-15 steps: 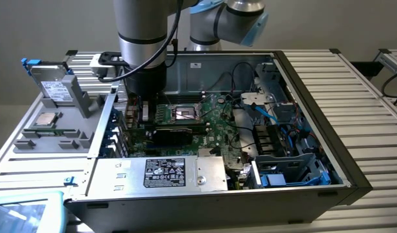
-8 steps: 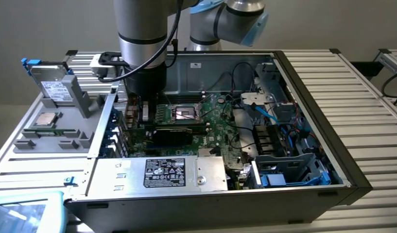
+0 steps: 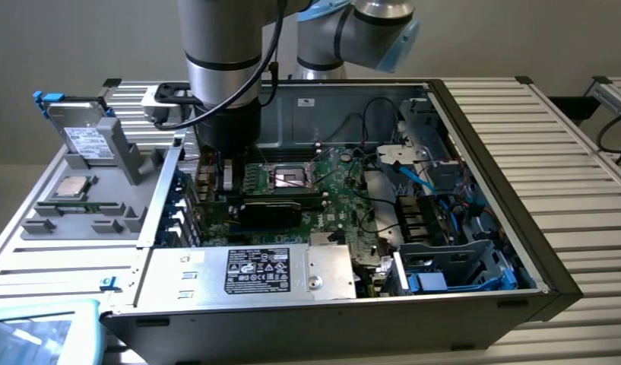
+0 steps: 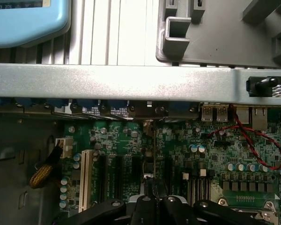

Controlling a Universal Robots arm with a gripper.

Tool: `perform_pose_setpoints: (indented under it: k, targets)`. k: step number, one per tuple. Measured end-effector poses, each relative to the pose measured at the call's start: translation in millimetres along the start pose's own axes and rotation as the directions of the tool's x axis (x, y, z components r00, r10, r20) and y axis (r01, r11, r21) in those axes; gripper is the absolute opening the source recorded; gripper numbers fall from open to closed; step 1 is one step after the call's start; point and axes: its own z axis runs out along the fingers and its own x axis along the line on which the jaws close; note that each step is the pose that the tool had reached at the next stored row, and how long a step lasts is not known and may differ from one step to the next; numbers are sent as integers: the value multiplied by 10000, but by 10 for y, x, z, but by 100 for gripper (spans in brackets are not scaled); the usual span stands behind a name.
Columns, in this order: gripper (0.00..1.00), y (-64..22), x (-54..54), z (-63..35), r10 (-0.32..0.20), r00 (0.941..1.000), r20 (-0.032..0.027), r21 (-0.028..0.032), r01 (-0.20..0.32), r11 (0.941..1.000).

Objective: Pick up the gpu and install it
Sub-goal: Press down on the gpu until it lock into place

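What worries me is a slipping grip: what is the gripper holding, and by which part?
The gripper is shut on the graphics card, pinching its upper edge.

Matt grey sheet-metal case wall, green glossy motherboard.

- Plain grey-beige wall behind, evenly lit, without marks.
- Ribbed aluminium table of long parallel slats, pale and matte, running to the exterior view's right.
- Black end caps at the slat corners.
- Second slatted table at the far right of the exterior view, apart from the first, with a dark gap between.
- Black cable looping in that gap.
- Grey plastic tray on the slats at the exterior view's left.
- Light-blue panel with a glossy face at the near left corner.
- Soft, diffuse light; faint shadows only.
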Motion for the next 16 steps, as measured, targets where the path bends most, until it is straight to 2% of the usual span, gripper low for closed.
perform_pose_setpoints:
  k: [16]
  targets:
    - [12, -3, -3, 53, 6, 10000, -19, -15, -6, 10000]
